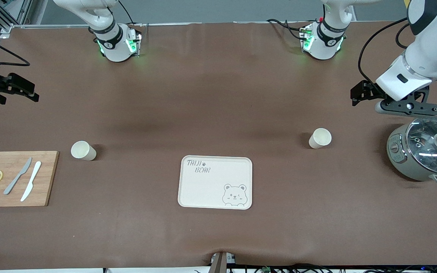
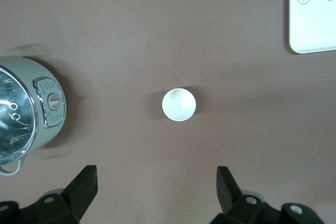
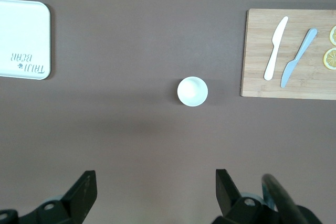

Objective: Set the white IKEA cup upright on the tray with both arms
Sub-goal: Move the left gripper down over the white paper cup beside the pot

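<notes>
In the front view we see the tray [image 1: 215, 182] bare on the counter [image 1: 218, 94], with one white cup [image 1: 319, 138] upright toward the left arm's end and another cup [image 1: 83, 150] toward the right arm's end. In the left wrist view, the left pincer [image 2: 156, 192] hangs spread over the first cup, beside the cooker [image 2: 29, 111]. In the right wrist view, the right pincer [image 3: 156, 192] hangs spread over the second cup, near the cutting board [image 3: 294, 82].

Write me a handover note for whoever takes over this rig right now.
Left end effector: open, empty, above the table near the pot.
Right end effector: open, empty, at the right arm's end of the table.
Tray: bare.
Two white cups stand upright on the table, one toward each arm's end.
Done: nothing.
Left: grasp each cup, set both upright on the tray.
</notes>
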Controlling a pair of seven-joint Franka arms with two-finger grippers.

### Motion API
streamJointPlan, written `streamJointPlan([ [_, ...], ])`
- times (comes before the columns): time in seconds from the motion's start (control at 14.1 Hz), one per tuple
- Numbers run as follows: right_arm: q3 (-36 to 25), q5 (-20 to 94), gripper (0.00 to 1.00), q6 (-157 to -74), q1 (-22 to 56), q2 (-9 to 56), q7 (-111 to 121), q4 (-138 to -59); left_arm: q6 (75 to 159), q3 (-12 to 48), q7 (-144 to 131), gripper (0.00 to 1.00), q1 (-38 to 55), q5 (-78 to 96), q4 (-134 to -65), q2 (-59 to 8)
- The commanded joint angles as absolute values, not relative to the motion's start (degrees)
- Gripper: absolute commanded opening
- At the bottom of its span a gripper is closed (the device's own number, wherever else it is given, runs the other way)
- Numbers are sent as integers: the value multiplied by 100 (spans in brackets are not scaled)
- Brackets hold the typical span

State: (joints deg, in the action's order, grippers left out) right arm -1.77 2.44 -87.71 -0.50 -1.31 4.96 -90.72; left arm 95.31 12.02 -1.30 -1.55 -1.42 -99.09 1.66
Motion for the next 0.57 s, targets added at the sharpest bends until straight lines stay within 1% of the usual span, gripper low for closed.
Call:
streamJointPlan([
  [0.0,-158,325,100,-8763,-105,-220,545,-9158,9396,1239,-123,100,-176,-202,-9782,132],
  [0.14,-158,325,100,-8737,-97,-220,545,-9150,9396,1248,-106,100,-158,-193,-9782,132],
  [0.28,-158,325,100,-8728,-97,-220,545,-9158,9396,1466,-53,100,-149,-193,-9774,115],
  [0.5,-158,325,100,-8728,-97,-220,545,-9158,9404,1538,-175,100,-62,-185,-9809,70],
])
